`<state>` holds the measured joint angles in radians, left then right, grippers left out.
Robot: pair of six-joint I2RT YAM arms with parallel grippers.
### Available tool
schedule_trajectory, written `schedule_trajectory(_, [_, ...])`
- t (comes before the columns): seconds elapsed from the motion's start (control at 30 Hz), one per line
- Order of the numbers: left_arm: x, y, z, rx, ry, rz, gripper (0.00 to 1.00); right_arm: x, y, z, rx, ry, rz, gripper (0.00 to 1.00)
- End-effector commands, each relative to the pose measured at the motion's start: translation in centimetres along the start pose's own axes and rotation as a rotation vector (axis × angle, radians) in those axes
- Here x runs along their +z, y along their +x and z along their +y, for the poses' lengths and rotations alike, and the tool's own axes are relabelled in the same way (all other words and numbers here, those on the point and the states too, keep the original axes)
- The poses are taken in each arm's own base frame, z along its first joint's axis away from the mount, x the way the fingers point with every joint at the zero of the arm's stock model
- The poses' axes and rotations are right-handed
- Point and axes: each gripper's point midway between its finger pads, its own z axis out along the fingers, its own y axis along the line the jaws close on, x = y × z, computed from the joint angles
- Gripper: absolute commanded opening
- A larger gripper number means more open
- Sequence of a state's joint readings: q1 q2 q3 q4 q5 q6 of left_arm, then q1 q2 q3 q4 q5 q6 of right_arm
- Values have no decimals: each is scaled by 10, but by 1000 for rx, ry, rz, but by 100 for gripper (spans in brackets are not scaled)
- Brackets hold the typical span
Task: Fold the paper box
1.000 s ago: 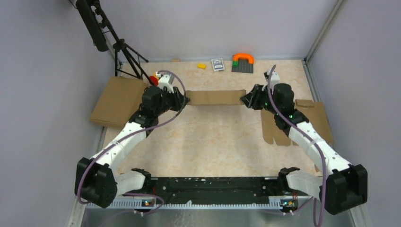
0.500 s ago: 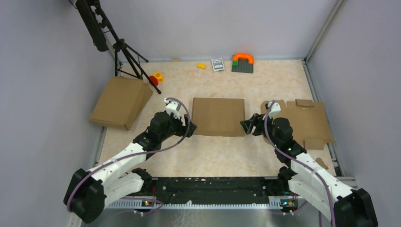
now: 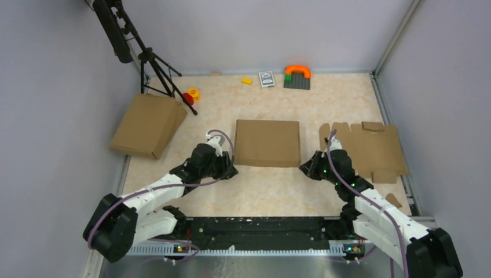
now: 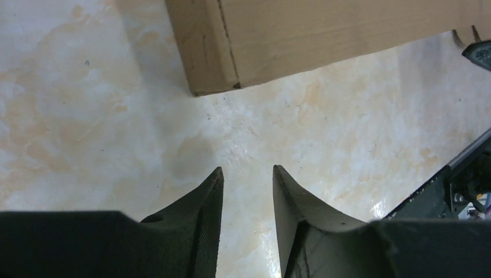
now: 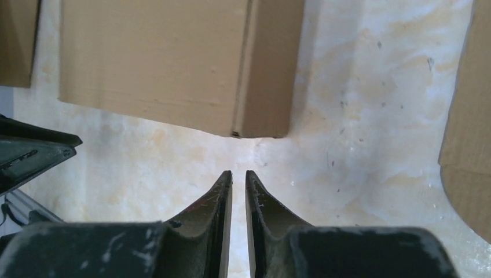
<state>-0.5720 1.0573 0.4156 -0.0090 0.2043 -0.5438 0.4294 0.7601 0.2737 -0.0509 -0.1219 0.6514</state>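
Top view: I log the box [image 3: 267, 143], closed and lying flat on the bench [image 3: 260, 191] at centre frame. The left gripper [image 3: 230, 170] sits just off its lower left corner and the right gripper [image 3: 303, 168] just off its lower right. I see neither touching it.

Left wrist view: jaws a little apart, empty. The box corner is in the upper middle.

Right wrist view: jaws almost together with a thin slit between, empty. The box corner is just above the tips, and a flat blank [image 5: 469, 116] lies at the right edge.

Matt brown cardboard paper box [image 3: 267, 142] on glossy marbled table [image 3: 260, 185].
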Motion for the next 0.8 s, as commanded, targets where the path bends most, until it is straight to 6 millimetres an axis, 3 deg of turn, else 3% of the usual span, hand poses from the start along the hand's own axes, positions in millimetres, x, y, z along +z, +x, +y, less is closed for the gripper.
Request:
schedule_trajectory(0.0, [19, -24, -2, -66, 20, -92, 35, 13, -5, -1, 61, -2, -50, 12])
schedule_trajectory(0.33, [57, -68, 15, -82, -24, -168, 28, 70, -66, -7, -6, 132, -139, 12])
schedule_trajectory(0.43, [49, -77, 12, -47, -29, -187, 29, 78, -75, -6, -19, 140, -114, 13])
schedule_trajectory(0.53, [33, -80, 10, -26, -39, -203, 30, 70, -79, -8, -43, 129, -108, 18])
schedule_trajectory(0.67, [8, -89, 5, -29, -48, -237, 32, 51, -90, 2, -59, 20, -144, 37])
schedule_trajectory(0.77, [-4, -103, 8, -40, -78, -258, 42, 54, -100, 7, -64, 9, -117, 49])
